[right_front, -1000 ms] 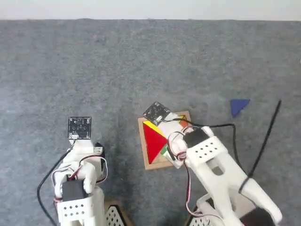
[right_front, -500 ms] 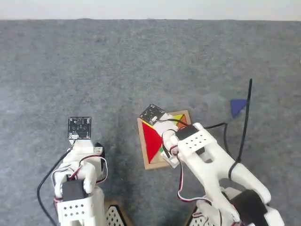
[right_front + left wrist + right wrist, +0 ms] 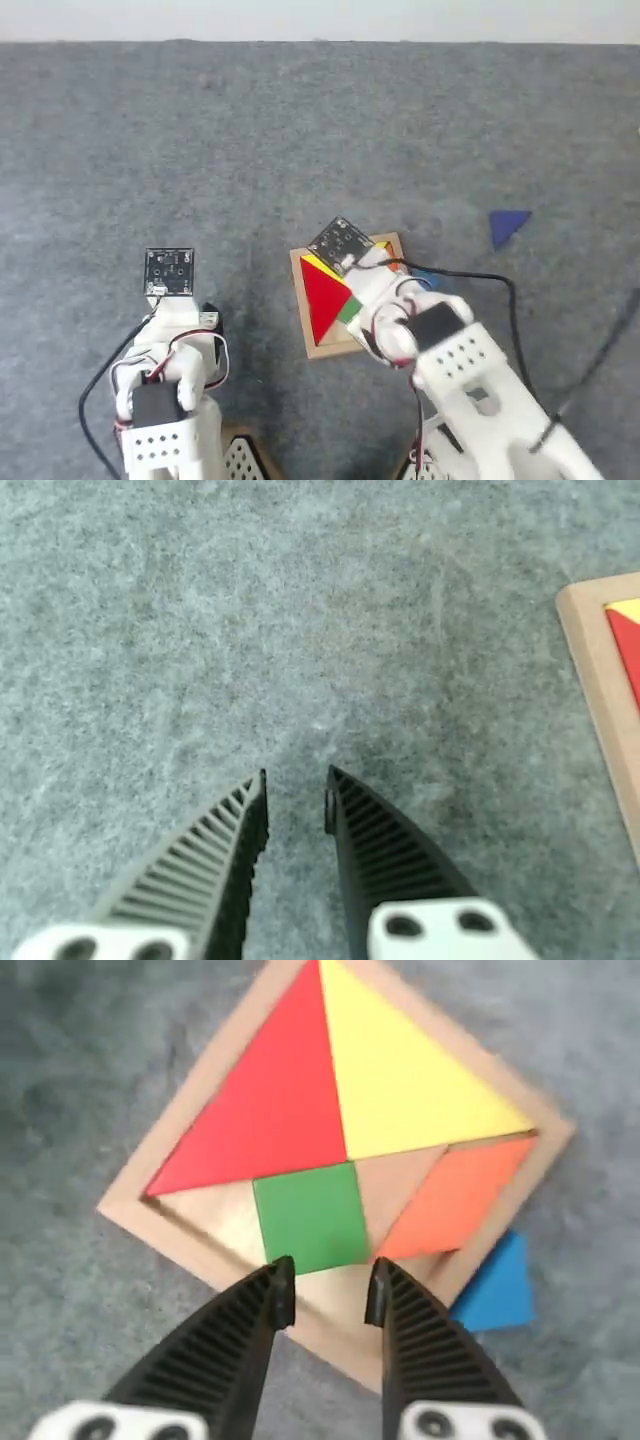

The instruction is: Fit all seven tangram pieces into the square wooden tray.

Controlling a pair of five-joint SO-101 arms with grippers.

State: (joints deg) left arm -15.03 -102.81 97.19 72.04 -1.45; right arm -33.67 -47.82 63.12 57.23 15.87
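The square wooden tray (image 3: 303,322) lies near the table's front, under the right arm. It holds a red triangle (image 3: 270,1110), a yellow triangle (image 3: 400,1080), a green square (image 3: 310,1215) and an orange piece (image 3: 455,1195), with bare wood between them. Just outside the tray's rim (image 3: 210,1080) rests a blue piece (image 3: 495,1285), also seen from above (image 3: 425,281). A blue triangle (image 3: 508,225) lies far off to the right. My right gripper (image 3: 330,1282) hovers open over the tray's edge near the green square, holding nothing. My left gripper (image 3: 295,780) is slightly open above bare carpet, left of the tray corner (image 3: 600,680).
Grey carpet (image 3: 300,130) covers the whole table. The left arm (image 3: 168,330) stands at the front left. A black cable (image 3: 500,300) trails from the right arm toward the right edge.
The right arm swung left over the tray, then back right and toward the front, uncovering the blue piece beside the tray. The left arm has not moved.
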